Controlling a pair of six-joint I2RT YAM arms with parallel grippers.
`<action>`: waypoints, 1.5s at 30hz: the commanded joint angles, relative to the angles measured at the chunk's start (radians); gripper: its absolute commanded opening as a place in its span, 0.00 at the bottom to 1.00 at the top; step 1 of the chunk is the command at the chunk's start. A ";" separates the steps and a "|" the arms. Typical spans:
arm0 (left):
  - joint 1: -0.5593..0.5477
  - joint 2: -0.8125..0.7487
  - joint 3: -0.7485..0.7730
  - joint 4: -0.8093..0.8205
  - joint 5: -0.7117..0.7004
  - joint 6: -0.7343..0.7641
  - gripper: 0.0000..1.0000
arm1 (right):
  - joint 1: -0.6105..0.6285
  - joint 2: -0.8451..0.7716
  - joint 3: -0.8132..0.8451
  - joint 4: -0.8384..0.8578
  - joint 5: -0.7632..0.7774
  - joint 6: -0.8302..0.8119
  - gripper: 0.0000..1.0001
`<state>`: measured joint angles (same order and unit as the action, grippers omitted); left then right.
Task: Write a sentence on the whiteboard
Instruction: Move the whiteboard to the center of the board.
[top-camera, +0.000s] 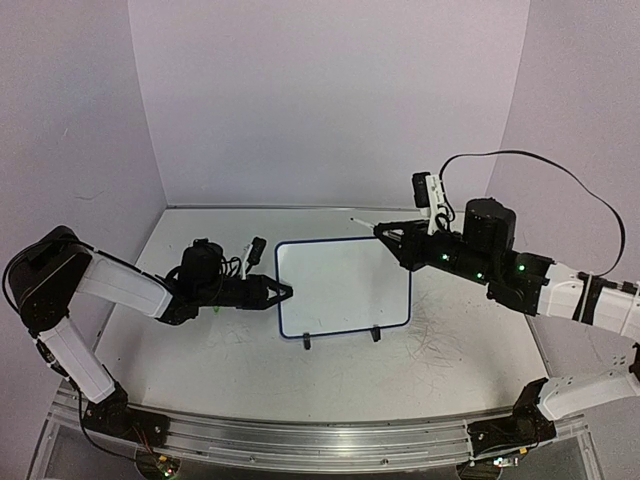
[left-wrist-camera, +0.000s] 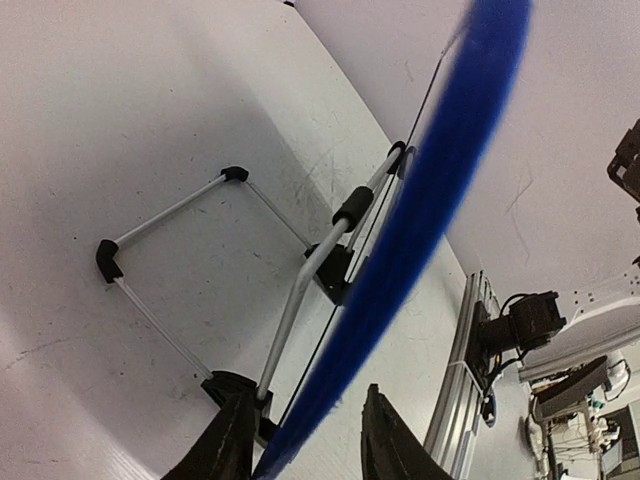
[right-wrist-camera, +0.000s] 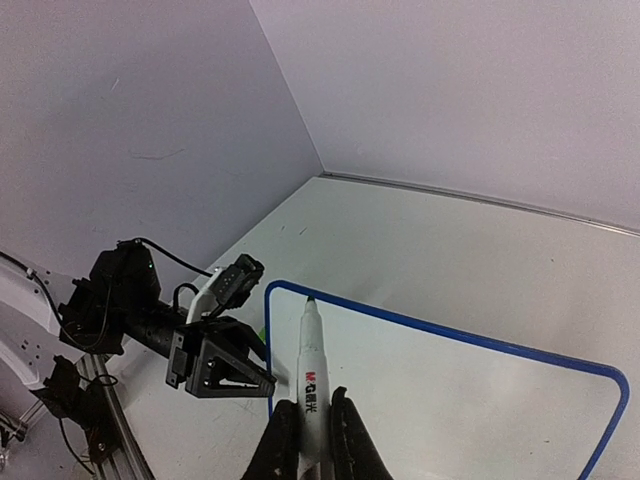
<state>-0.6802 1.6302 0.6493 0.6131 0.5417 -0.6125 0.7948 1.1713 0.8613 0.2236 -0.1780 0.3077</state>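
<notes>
The left arm (top-camera: 125, 285) has boxy white links between rounded black joints, and its black left gripper (top-camera: 285, 291) tapers to a point. The right arm (top-camera: 590, 300) is the same white and black, with small green lights (top-camera: 480, 275) on the joints, a white camera bracket (top-camera: 428, 190) and a thin black cable (top-camera: 500, 152) arching over it. The right gripper (top-camera: 383, 232) is black too.

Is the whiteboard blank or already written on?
Blank. The whiteboard shows plain white inside its blue rim in both the top and right wrist views, with no strokes visible.
</notes>
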 joint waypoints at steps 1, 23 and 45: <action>-0.047 0.029 -0.017 0.094 -0.098 -0.037 0.27 | 0.002 -0.045 -0.020 0.040 -0.002 0.003 0.00; -0.080 -0.008 -0.089 0.162 -0.195 -0.134 0.60 | 0.005 0.015 0.019 -0.036 0.010 -0.041 0.00; 0.091 -0.013 -0.026 0.163 0.042 -0.209 0.79 | 0.164 0.155 0.108 -0.084 0.103 -0.076 0.00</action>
<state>-0.5880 1.5979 0.5705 0.7416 0.5300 -0.8159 0.9125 1.2760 0.8998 0.1446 -0.1391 0.2353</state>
